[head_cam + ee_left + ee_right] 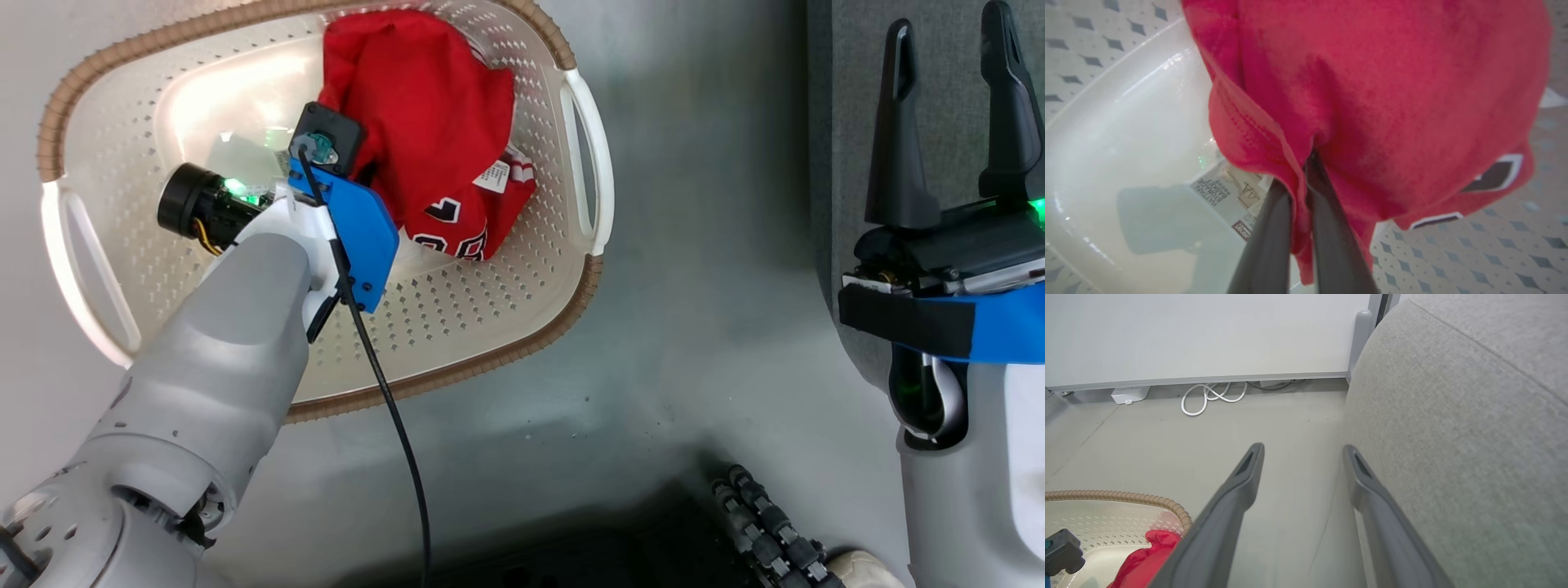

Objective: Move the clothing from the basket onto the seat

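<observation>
Over on the left, the left arm reaches down into the laundry basket (506, 355), which sits on the floor (694, 245). The left wrist view gives the close-up: the left hand (1300, 179) has its two dark fingers pinched together on a fold of the red clothing (424, 106), gripping near a stitched hem, probably so the whole bundle trails up behind one firm hold. The fabric bunches above the fingers, partly covering the paper label (1229, 192) on the basket bottom. The head view shows the pile heaped toward the basket's far right end, the numbered jersey (457, 220) at its lower edge. Nothing has left the basket yet.

Moving right across bare floor, the right hand (949, 24) waits with its fingers spread and empty. It is parked beside the grey sofa (1453, 416), close to the drop-off and out of the left arm's way, I'd say.
</observation>
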Controlling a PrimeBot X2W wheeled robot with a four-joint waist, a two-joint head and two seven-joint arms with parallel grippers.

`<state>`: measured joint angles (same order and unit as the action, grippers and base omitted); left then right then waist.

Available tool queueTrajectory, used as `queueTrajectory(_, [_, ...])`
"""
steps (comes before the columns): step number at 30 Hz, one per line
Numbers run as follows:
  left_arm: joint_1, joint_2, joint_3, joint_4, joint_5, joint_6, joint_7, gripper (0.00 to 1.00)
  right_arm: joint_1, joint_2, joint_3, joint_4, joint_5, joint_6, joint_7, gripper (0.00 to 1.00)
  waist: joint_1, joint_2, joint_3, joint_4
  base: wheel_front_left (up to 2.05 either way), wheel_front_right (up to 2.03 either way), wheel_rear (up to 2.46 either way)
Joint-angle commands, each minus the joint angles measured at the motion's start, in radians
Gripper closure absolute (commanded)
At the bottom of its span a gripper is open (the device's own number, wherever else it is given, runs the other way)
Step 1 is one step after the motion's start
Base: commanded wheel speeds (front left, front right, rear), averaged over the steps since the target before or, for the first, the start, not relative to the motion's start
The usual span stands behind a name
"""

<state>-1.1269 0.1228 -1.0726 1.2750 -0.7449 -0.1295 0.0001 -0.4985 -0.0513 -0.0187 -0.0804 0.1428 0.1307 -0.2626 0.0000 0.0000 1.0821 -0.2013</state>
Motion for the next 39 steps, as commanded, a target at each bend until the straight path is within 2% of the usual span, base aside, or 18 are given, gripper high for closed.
queueTrajectory(1, [-0.015,-0.004,-0.003,-0.002,-0.006,0.0,-0.013,1.0,-0.011,0.002,-0.001,0.006,-0.005,0.0,-0.003,0.0,0.0,0.0,-0.012,0.007,0.0,0.0,0.0])
queueTrajectory(11, [0.02,-0.012,-0.031,-0.073,-0.062,-0.001,-0.118,1.0,-0.008,0.0,-0.022,0.057,-0.02,0.0,-0.003,0.0,0.0,0.0,-0.115,0.062,0.0,0.0,0.0])
queueTrajectory(19, [0.056,-0.006,-0.075,-0.116,-0.095,-0.001,-0.216,1.0,0.022,-0.017,-0.03,0.106,-0.019,0.0,-0.003,0.0,0.0,0.0,-0.243,0.108,0.0,0.0,0.0])
queueTrajectory(27, [0.098,-0.005,-0.084,-0.19,-0.129,-0.001,-0.264,1.0,0.071,-0.035,-0.043,0.147,-0.016,0.0,-0.003,0.0,0.0,0.0,-0.382,0.154,0.0,0.0,0.0])
queueTrajectory(32, [0.121,0.02,-0.017,-0.282,-0.091,-0.001,-0.266,1.0,0.109,-0.039,-0.044,0.169,-0.018,0.0,-0.003,0.0,0.0,0.0,-0.474,0.176,0.0,0.0,0.0])
queueTrajectory(39, [0.2,0.046,0.123,-0.427,0.025,0.019,-0.267,1.0,0.165,-0.044,-0.039,0.198,-0.01,0.0,-0.003,0.0,0.0,0.0,-0.604,0.192,0.0,0.0,0.0])
